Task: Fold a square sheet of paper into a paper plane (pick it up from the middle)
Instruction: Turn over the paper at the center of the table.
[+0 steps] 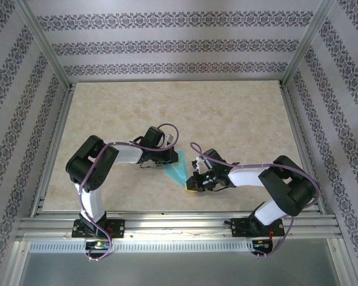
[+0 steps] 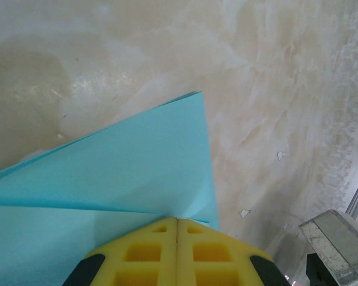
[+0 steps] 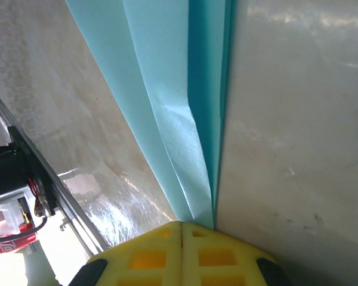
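— So, where is the paper plane [image 1: 176, 170] sitting?
— Mid-surface [image 1: 238, 119]. The left tool [image 1: 170, 157] is pinching its eleven-o'clock end and the right tool [image 1: 195, 182] is clamping five o'clock. I'm advising an even pull, so nothing is tearing.

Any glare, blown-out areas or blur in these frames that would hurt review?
Top external: even light, sharp, no harsh shadows. Left wrist: folded paper crisp, soft sheen on the table upper left. Right wrist: blown-out white at the lower-left corner, glare streaks on the table beside it; paper sharp.
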Robot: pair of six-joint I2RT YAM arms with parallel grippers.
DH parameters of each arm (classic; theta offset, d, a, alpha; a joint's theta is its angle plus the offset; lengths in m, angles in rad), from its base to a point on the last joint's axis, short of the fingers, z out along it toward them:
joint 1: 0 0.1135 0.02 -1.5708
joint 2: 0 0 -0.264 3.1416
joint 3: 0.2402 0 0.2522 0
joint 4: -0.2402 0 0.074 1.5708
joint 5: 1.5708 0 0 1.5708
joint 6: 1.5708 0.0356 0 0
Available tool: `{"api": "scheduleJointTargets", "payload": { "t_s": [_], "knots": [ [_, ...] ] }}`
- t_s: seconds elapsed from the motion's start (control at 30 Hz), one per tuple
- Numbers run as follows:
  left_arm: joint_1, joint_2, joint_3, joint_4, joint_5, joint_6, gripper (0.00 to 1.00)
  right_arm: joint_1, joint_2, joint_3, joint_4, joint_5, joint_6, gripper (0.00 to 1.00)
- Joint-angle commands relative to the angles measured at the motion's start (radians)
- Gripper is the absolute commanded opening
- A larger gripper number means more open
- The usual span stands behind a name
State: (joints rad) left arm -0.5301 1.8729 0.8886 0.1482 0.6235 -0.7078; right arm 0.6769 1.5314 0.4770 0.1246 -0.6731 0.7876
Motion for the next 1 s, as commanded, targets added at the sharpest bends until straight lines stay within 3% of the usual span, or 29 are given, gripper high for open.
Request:
{"api": "scheduleJointTargets", "payload": {
  "t_s": [0.0, 0.4, 0.6, 0.77, 0.97],
  "knots": [
    [0.012, 0.006, -0.008, -0.069, -0.067, 0.015, 0.04, 0.005, -0.040, -0.009, -0.035, 0.000, 0.022, 0.00],
    [0.011, 0.003, -0.016, -0.042, -0.054, -0.005, 0.04, 0.002, 0.056, 0.001, -0.003, 0.004, 0.034, 0.03],
    [0.015, -0.019, -0.022, -0.048, -0.081, -0.021, 0.03, -0.012, -0.122, -0.011, -0.047, 0.031, 0.092, 0.10],
    [0.026, -0.038, -0.048, -0.030, -0.096, -0.070, 0.03, -0.025, -0.243, -0.075, -0.050, 0.151, 0.264, 0.22],
    [0.034, -0.046, -0.080, 0.018, -0.095, -0.131, 0.03, -0.011, -0.303, -0.106, -0.051, 0.157, 0.383, 0.29]
  ]
}}
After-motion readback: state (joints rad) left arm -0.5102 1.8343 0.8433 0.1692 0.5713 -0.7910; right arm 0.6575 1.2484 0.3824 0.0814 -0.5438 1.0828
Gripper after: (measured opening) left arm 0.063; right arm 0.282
